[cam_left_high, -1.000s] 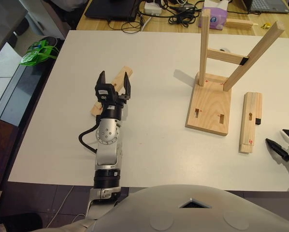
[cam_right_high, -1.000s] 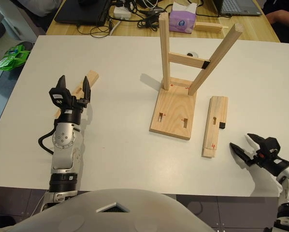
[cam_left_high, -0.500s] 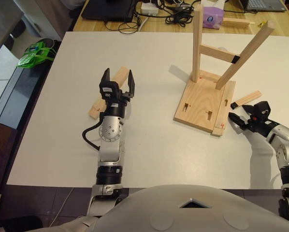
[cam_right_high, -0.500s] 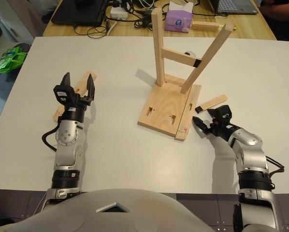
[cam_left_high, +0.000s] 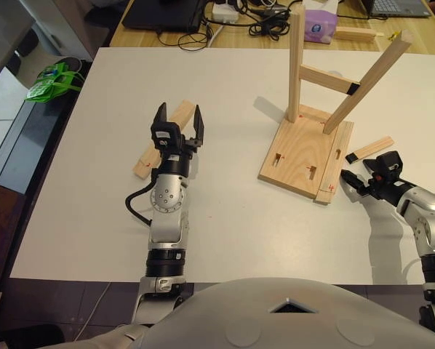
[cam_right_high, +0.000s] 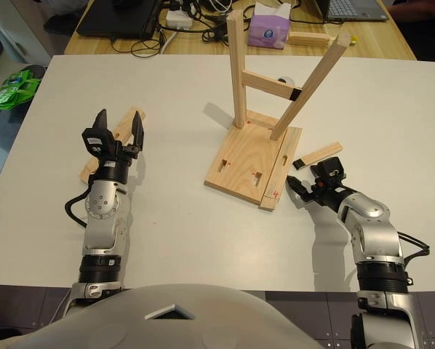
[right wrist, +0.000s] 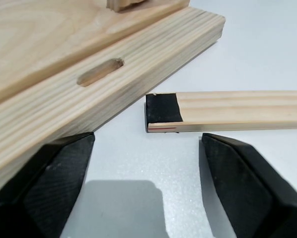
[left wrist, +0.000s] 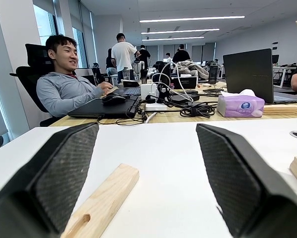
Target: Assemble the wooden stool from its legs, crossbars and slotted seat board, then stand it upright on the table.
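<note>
The slotted seat board (cam_left_high: 294, 156) lies flat right of the table's middle. Two legs (cam_left_high: 296, 62) stand up from its far end, joined by a crossbar (cam_left_high: 326, 78). A loose slotted leg (cam_left_high: 337, 161) lies flat against the board's right edge. A short crossbar with a black tip (cam_left_high: 371, 148) lies just right of it. My right gripper (cam_left_high: 357, 180) is open on the table beside both; the crossbar's black end (right wrist: 162, 110) lies just ahead of its fingers (right wrist: 49, 183). My left gripper (cam_left_high: 179, 116) is open above two wooden pieces (cam_left_high: 153, 149) at the left; nothing lies between its pads (left wrist: 64, 168).
Behind the white table stands a wooden desk with a laptop (cam_left_high: 166, 13), cables, a purple tissue box (cam_left_high: 321, 22) and a spare wooden piece (cam_left_high: 356, 33). A green bag (cam_left_high: 52, 80) sits off the table's left edge. The table's near middle is open.
The head camera has shifted. My right gripper came up from the table's front right edge to the loose leg, which now lies against the seat board; the short crossbar lies separate. Left arm still.
</note>
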Controlling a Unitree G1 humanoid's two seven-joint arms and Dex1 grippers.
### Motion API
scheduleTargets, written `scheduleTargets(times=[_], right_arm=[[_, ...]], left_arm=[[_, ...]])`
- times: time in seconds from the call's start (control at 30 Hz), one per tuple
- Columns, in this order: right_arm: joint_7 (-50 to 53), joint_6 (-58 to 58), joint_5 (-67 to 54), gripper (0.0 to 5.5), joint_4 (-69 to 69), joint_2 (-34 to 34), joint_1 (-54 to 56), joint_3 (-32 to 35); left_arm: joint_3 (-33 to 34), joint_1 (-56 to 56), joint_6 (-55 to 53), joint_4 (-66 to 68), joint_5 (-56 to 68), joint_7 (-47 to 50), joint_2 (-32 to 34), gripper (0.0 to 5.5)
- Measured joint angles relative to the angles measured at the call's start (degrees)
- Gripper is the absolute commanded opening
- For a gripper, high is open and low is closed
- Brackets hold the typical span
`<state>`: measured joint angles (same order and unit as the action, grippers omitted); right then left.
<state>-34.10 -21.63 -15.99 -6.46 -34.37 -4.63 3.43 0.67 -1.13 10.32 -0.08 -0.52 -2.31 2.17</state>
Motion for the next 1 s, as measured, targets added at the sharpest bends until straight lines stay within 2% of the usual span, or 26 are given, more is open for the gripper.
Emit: scheduleTargets(times=[0.73, 0.9, 1.0], right_arm=[[11.1, 4.7, 6.3, 4.00, -6.3, 2.3, 4.6, 2.6], [12.1, 5.4, 7.4, 4.00, -6.9, 1.7, 4.1, 3.7], [10.7, 6.3, 8.5, 4.00, -4.9, -1.2, 0.8, 4.7]], left_arm=[[-0.3, 1.6, 1.8, 3.1, 0.0, 0.4, -0.5, 3.63], [-0.3, 1.6, 2.1, 3.3, 0.0, 0.4, -0.4, 3.63], [-0.3, 1.6, 2.3, 3.5, 0.0, 0.4, -0.4, 3.63]])
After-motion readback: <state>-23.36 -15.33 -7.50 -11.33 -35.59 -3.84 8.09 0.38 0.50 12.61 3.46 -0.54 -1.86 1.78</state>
